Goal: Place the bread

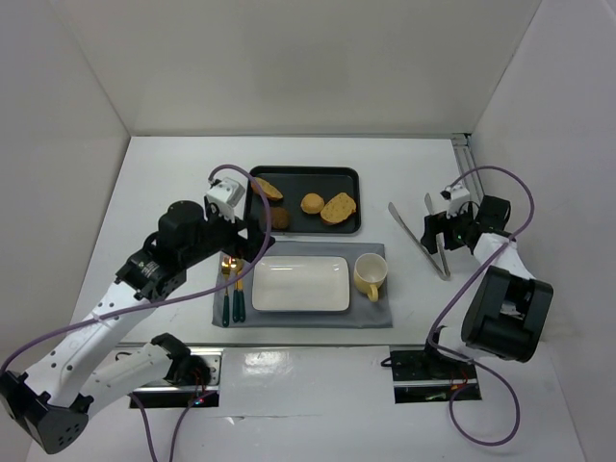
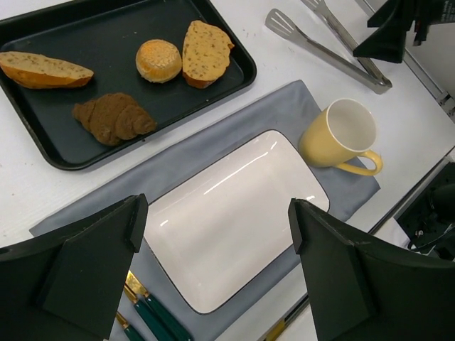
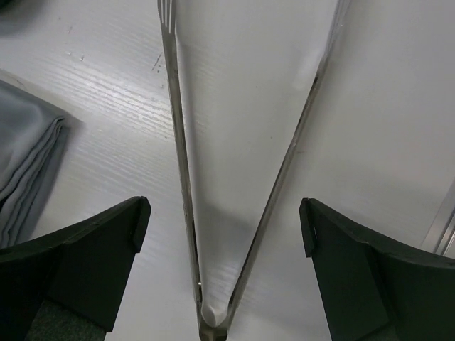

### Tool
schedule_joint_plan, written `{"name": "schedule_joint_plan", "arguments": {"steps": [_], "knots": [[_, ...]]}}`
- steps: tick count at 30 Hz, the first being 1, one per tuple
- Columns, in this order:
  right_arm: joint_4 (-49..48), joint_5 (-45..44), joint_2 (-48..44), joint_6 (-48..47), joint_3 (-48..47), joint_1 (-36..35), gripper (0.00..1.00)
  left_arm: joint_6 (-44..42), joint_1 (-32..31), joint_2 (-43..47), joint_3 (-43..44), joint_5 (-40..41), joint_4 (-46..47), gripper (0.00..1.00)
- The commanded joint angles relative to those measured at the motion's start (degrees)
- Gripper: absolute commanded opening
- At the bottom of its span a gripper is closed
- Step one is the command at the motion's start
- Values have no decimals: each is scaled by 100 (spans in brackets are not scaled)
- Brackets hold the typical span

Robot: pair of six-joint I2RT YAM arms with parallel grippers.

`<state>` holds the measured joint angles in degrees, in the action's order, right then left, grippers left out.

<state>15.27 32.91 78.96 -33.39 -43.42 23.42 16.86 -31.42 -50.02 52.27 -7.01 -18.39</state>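
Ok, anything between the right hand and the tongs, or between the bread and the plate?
Nothing visible. The right hand is open over the tongs. The plate lies bare next to the tray of bread; the mug stands off to one side.

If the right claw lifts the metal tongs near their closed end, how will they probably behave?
The tongs look like thin shiny metal, so probably light but slippery. Their two arms lie spread in a V, so they will likely spring back when squeezed. Held near the joint, the long arms may tip downward.
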Motion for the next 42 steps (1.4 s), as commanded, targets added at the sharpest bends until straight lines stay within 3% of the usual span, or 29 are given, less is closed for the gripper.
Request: {"name": "schedule_joint_plan", "arguments": {"steps": [1, 23, 26, 29, 30, 35, 42], "knots": [[-726, -583, -30, -318, 193, -250, 100, 63, 22, 106, -24, -283, 204, 100], [-762, -777, 1148, -792, 9, -487, 100, 115, 22, 168, -24, -284, 257, 100], [-762, -830, 1209, -854, 9, -487, 93, 115, 22, 168, -24, -284, 257, 100], [-814, -891, 1262, -915, 9, -487, 77, 115, 22, 168, -24, -284, 257, 100], [-815, -891, 1323, -915, 9, -487, 66, 115, 22, 168, -24, -284, 257, 100], [-754, -839, 1377, -915, 9, -487, 41, 115, 22, 168, -24, -231, 257, 100], [-280, -417, 974, -810, -263, -487, 26, 115, 22, 168, -24, -179, 257, 100]]}}
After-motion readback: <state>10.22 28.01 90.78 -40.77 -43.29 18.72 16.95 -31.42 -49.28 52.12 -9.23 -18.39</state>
